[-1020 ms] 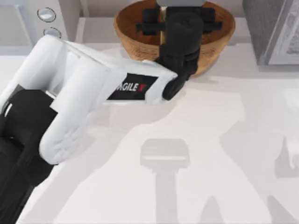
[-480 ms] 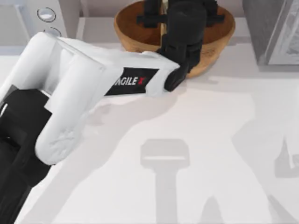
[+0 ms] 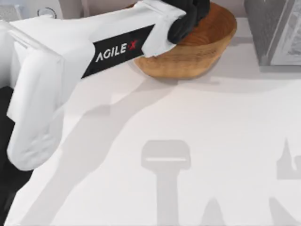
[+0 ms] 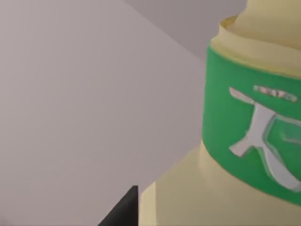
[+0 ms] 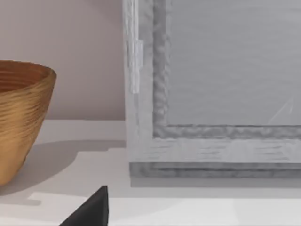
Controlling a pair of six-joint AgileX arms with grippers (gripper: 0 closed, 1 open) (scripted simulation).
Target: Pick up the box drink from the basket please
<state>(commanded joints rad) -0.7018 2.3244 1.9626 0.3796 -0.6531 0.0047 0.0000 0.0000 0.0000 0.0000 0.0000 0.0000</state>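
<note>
Reaching over the basket (image 3: 207,44) at the far side of the surface (image 3: 197,141), my left gripper (image 3: 188,19) has the drink (image 4: 225,188) very close before its camera; whether it grips, I cannot tell. My right arm is parked.

pale yellow box drink (image 4: 188,202) with green label; brown woven basket (image 3: 202,47) on table.

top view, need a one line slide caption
Left arm reaches across the table over the basket, its wrist above the bowl.
</note>
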